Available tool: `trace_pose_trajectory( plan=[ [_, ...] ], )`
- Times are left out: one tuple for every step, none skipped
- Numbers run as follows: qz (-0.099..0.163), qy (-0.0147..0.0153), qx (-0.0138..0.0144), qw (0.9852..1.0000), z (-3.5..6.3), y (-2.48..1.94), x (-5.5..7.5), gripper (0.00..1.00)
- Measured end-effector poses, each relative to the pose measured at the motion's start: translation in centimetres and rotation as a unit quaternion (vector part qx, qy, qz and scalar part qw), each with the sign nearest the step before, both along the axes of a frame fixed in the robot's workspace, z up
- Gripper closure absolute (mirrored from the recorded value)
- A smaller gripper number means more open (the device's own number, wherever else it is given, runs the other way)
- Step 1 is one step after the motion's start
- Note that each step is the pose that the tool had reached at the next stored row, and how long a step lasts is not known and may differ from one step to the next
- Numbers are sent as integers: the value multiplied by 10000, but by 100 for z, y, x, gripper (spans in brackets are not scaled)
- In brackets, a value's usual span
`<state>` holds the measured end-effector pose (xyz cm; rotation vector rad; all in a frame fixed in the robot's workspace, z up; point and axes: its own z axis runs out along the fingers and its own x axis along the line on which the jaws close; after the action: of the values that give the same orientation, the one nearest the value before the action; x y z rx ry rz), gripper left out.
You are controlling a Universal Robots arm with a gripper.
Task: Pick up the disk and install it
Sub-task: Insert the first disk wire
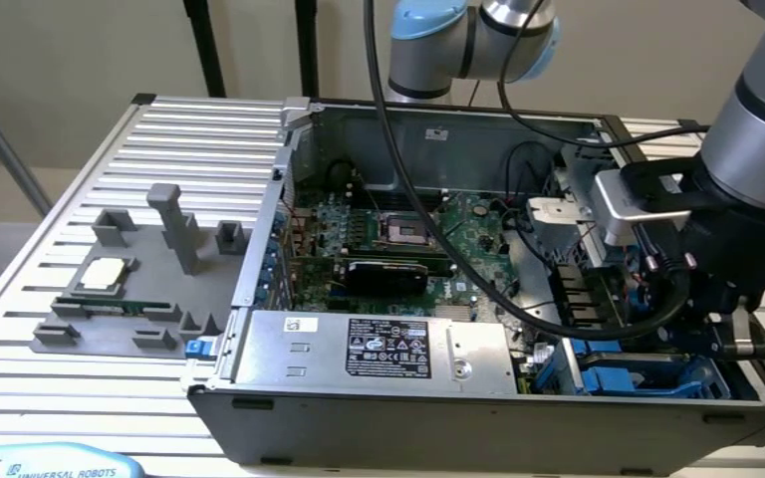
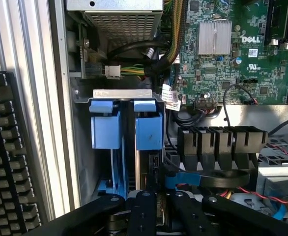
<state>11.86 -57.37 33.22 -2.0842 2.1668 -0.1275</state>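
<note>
Wrist view looks down into the open computer case [image 2: 60, 123], where the disk [image 2: 146, 162] stands on edge in its blue carrier, slotted into the drive bay beside a second blue carrier [image 2: 104, 125]. The gripper [image 2: 151, 209] sits right over the disk's near end, its black fingers [image 2: 139, 211] drawn in narrowly around the disk. A green motherboard [image 2: 242, 54] lies further inside. From the exterior view, the gripper [image 1: 721, 334] reaches into the case's corner at the exterior view's right, near the blue drive bay.
</note>
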Motion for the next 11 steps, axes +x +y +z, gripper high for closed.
trace_pose_trajectory(
  plan=[
    [0,-1,0,10000,-1,0,-1,83],
    [0,-3,-1,10000,-1,0,-1,83],
    [0,-3,-1,10000,-1,0,-1,83],
    [0,-4,-1,10000,-1,0,-1,83],
    [1,-6,6,10000,-6,1,0,82],
    [1,-5,8,10000,-8,1,0,82],
    [1,-4,3,10000,2,1,0,82],
    [1,-3,0,10000,16,0,0,75],
    [0,-3,2,10000,31,0,-1,75],
    [0,-3,1,10000,52,0,-1,75],
    [0,-3,1,10000,74,0,-2,75]
  ],
)
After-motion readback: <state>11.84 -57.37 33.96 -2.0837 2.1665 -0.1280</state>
